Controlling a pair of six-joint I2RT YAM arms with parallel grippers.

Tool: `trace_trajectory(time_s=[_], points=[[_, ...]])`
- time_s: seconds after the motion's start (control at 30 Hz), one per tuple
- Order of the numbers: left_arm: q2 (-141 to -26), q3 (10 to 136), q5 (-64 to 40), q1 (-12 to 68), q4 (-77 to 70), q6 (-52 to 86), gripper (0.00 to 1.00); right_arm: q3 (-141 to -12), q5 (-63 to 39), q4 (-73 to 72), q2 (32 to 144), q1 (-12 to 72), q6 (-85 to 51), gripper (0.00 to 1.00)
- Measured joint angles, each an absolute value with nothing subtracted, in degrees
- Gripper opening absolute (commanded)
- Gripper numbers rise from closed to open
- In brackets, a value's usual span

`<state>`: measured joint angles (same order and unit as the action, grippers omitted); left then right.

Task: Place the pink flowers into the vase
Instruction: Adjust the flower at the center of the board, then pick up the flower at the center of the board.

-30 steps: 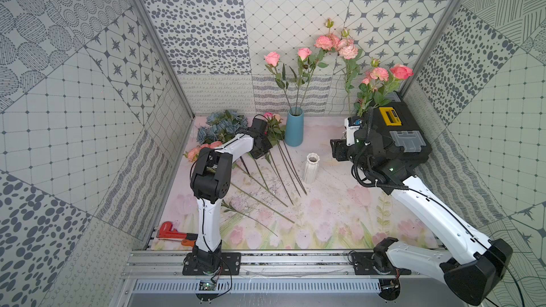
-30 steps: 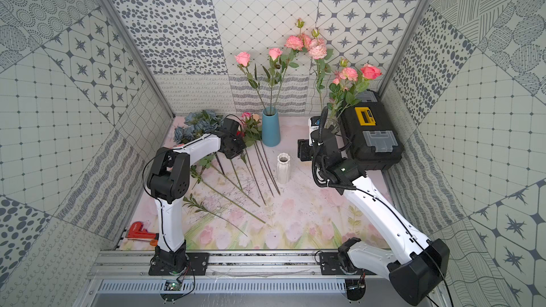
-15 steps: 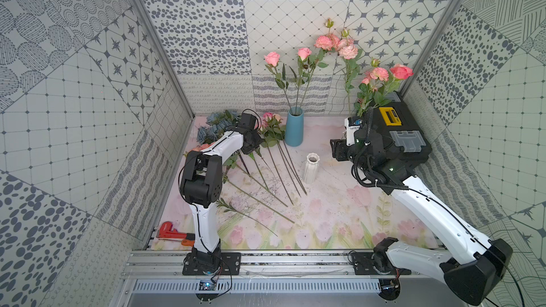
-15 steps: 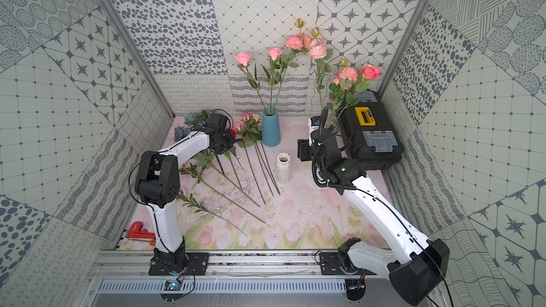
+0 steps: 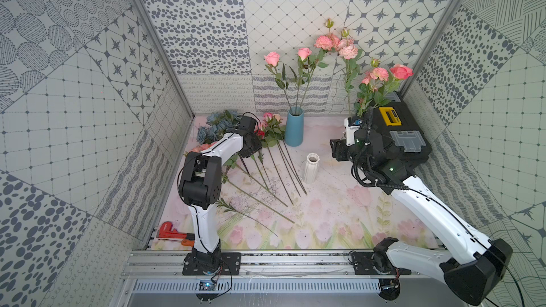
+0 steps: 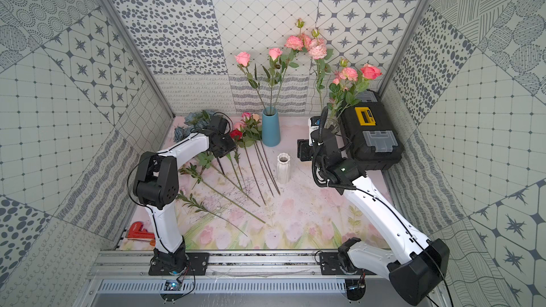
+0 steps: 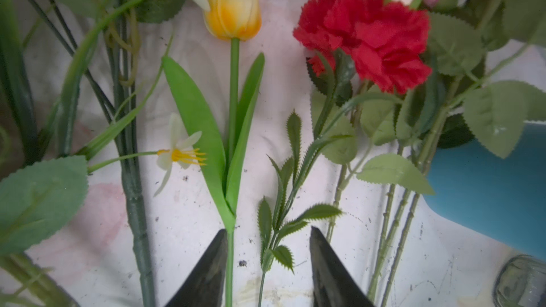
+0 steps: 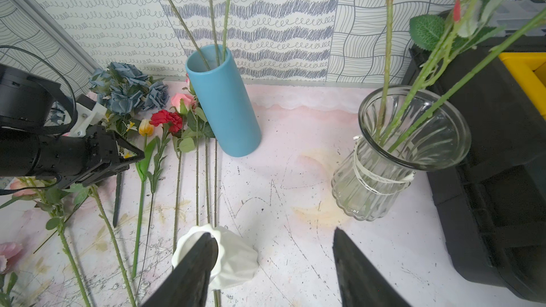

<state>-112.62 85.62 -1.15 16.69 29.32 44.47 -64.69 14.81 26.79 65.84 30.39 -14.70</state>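
1. The left gripper (image 7: 267, 236) is open and empty. The right gripper (image 8: 273, 237) is open and empty too, well apart.
2. Loose pink flowers (image 5: 269, 117) lie beside the blue vase (image 5: 294, 128), stems running toward the front; the left arm is nearer.
3. Only the left wrist view shows that the stem between the jaws belongs to the red carnation (image 7: 366, 36); the pink heads lie beyond it, toward the vase.

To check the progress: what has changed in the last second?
The left gripper opened over the lying stems, gripping nothing; its elbow swung toward the left wall. The right gripper, still open, the blue vase and the standing pink flowers stayed put.
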Motion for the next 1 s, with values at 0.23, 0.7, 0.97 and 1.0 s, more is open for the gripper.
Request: trace_trajectory(time_s=[0.23,0.7,0.97,1.0], points=[[-112.55,88.31,-0.97,20.18,29.3,44.42,0.32,-64.69,14.63,26.79,66.0,30.24,-14.72,0.65],[-123.81,96.64,-2.57,22.39,29.61,44.29,0.27,-64.69,15.07,26.83,66.0,30.22,-14.7,0.65],[-128.33,101.1,-2.02,22.85,31.7,42.78,0.26,-64.69,15.38,27.24,65.91,30.13,-14.66,0.65],[-128.92,101.71,-1.98,22.92,31.94,42.54,0.25,-64.69,15.51,27.33,65.87,30.13,-14.68,0.65]])
